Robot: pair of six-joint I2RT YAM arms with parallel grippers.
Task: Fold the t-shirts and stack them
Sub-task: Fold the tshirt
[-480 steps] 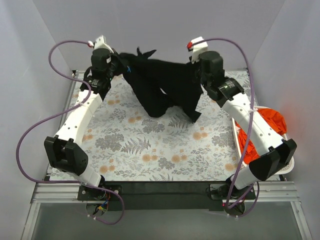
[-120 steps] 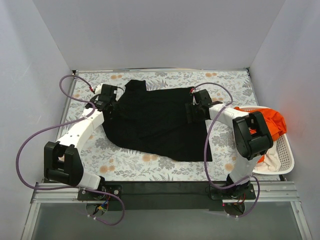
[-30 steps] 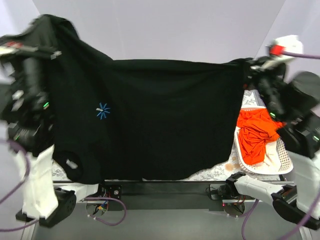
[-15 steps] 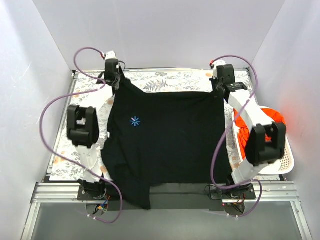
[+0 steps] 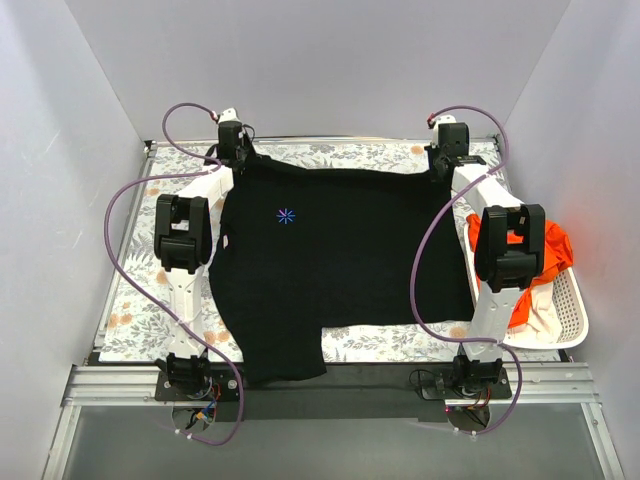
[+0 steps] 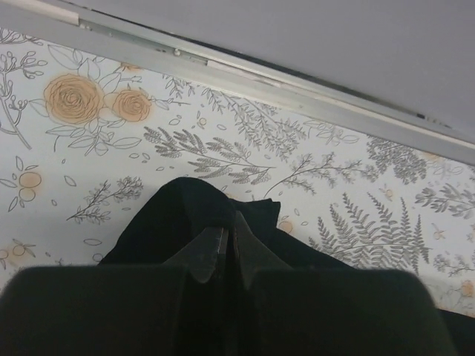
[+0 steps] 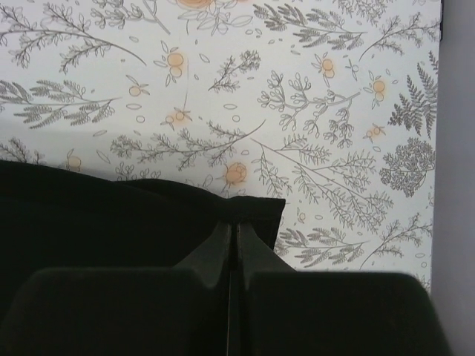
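Now, black t-shirt (image 5: 340, 260) spread flat across centre of frame on floral bench (image 5: 140, 270), blue starburst (image 5: 286, 215) toward its upper left, lower-left part reaching over bench's near edge. My left claw (image 5: 238, 156) pinched tight on shirt's top-left corner, my right claw (image 5: 446, 166) pinched tight on top-right corner, both in upper frame by far edge. Orange t-shirt (image 5: 552, 246) and cream t-shirt (image 5: 540, 312) heaped in white basket (image 5: 580, 308), right side
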